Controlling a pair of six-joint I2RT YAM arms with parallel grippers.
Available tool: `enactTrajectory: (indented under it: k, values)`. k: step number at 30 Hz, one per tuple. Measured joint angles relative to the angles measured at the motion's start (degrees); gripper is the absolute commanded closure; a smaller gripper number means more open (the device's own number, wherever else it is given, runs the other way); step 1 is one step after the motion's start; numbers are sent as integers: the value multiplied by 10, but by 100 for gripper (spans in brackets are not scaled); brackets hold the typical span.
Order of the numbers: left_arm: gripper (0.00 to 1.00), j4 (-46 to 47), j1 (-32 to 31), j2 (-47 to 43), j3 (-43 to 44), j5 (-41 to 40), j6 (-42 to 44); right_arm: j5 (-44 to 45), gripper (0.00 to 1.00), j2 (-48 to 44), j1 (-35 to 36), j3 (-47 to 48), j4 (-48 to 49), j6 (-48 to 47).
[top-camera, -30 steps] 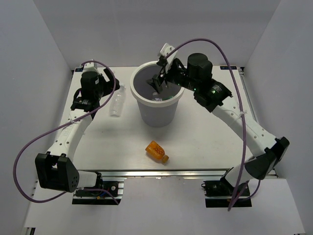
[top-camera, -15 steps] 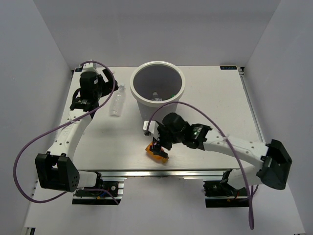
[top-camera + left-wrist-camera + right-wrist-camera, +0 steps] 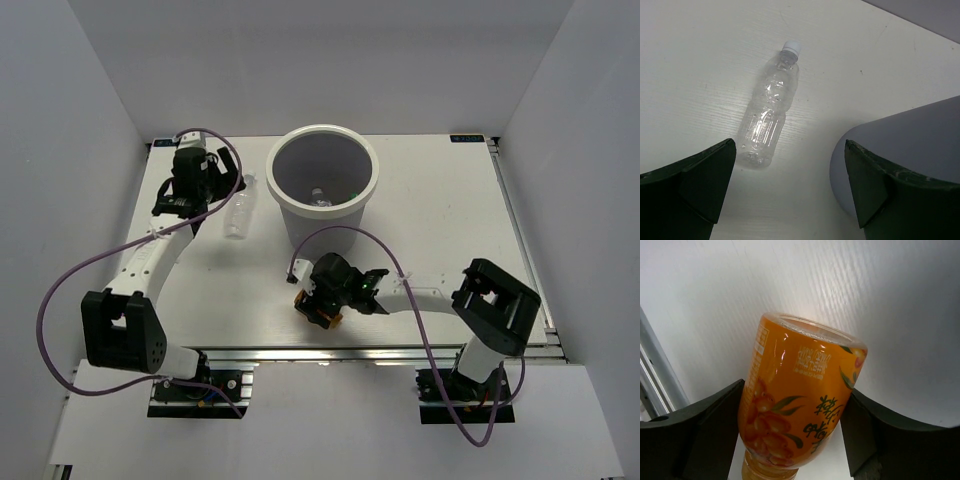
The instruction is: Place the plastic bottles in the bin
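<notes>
The stubby orange bottle [image 3: 327,316] lies on its side near the table's front edge. My right gripper [image 3: 318,300] is down over it, and in the right wrist view [image 3: 795,395] both fingers press against the sides of the orange bottle [image 3: 805,405]. A clear bottle with a white cap [image 3: 238,210] lies left of the bin. My left gripper [image 3: 212,190] hovers open above the clear bottle [image 3: 767,115], with nothing between its jaws [image 3: 790,150]. The white bin [image 3: 325,232] stands at the back centre. A clear bottle [image 3: 318,195] and a bit of green [image 3: 355,192] show inside it.
The bin's wall [image 3: 910,145] is close to the right of my left gripper. A metal rail [image 3: 652,375] runs along the table's front edge, just beside the orange bottle. White walls enclose the table on the left, back and right.
My right arm left the bin's mouth, swung down to the table front and lowered its jaws round the orange bottle. My left arm shifted slightly above the clear bottle.
</notes>
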Motion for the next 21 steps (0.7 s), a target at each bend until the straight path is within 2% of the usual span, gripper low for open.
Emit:
enactTrajectory:
  k: [3,6,10,13,17,20,21]
  values:
    - [2,-5,1,13,1,0,3,4,72,0,2,22,-7,3]
    - [2,-9,3,24,1,0,6,-2,76,-35,5,40,-12,-5]
    - [2,-6,6,27,1,8,9,-35,74,-160,7,66,-10,-26]
    - [2,0,11,34,1,21,12,-19,73,-233,7,110,35,-51]
    - [2,7,22,57,4,52,26,31,74,-254,-18,187,96,-80]
    - [2,9,27,76,12,75,48,44,62,-207,-78,268,98,-80]
    - [2,11,28,80,15,83,57,46,46,-183,-98,297,94,-80]
